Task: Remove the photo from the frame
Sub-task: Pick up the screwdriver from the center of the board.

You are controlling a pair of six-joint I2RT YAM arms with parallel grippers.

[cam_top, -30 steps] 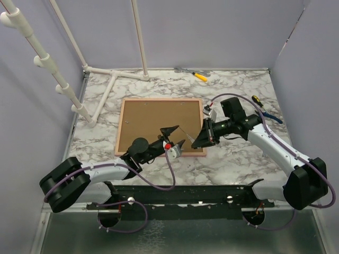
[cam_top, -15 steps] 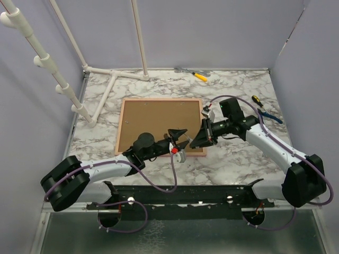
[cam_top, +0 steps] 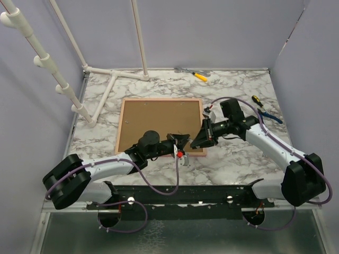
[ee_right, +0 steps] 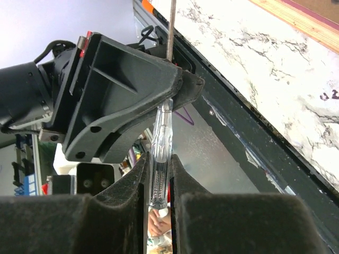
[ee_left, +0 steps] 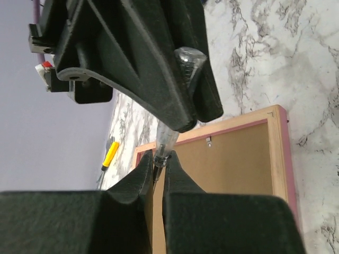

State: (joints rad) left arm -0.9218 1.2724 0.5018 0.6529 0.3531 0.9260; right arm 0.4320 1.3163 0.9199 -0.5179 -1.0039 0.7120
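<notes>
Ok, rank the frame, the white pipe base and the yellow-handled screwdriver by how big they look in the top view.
1. frame: clearly the largest, a broad flat rectangle.
2. white pipe base: long, but thin.
3. yellow-handled screwdriver: smallest. It lies far from the camera, yet the gap is plain.

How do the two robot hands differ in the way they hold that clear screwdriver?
The left hand pinches the screwdriver at its narrow neck, where the metal shaft starts; the right hand grips its clear handle. The left hand reaches from the left, the right hand from the right. Both are shut on it, by the frame.
</notes>
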